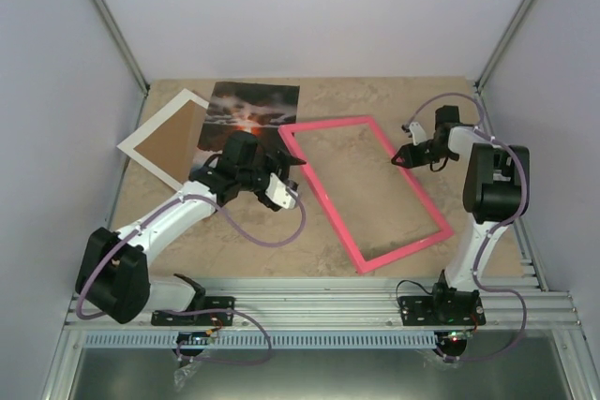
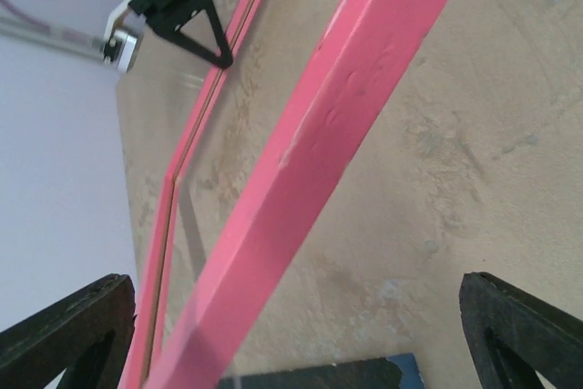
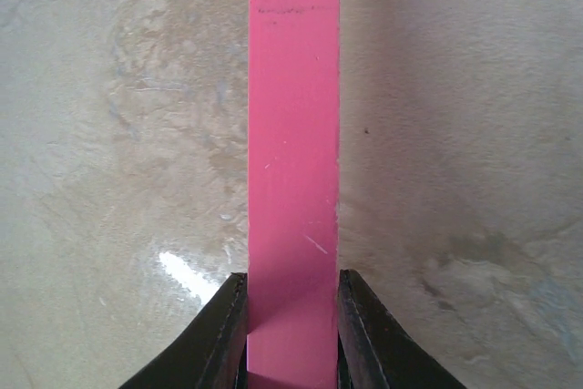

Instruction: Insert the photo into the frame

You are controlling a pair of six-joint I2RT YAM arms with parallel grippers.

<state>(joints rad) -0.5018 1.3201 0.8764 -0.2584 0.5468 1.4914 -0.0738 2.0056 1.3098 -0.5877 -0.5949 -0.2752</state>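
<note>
The pink frame (image 1: 403,248) lies slanted on the beige table, right of centre. My right gripper (image 1: 398,158) is shut on its right rail; in the right wrist view the gripper (image 3: 291,281) has both fingers pressed against the pink rail (image 3: 293,134). My left gripper (image 1: 292,175) is open and empty beside the frame's left rail. In the left wrist view the gripper (image 2: 291,291) has its fingers wide apart, with the pink rail (image 2: 346,116) crossing between them. The sunset photo (image 1: 253,108) lies face up at the back, partly under my left arm. Its corner (image 2: 319,375) shows just below the rail.
A white mat with a brown back (image 1: 164,142) lies at the back left, touching the photo's left edge. Grey walls close the sides and back. An aluminium rail (image 1: 319,311) runs along the near edge. My right gripper also shows in the left wrist view (image 2: 187,25).
</note>
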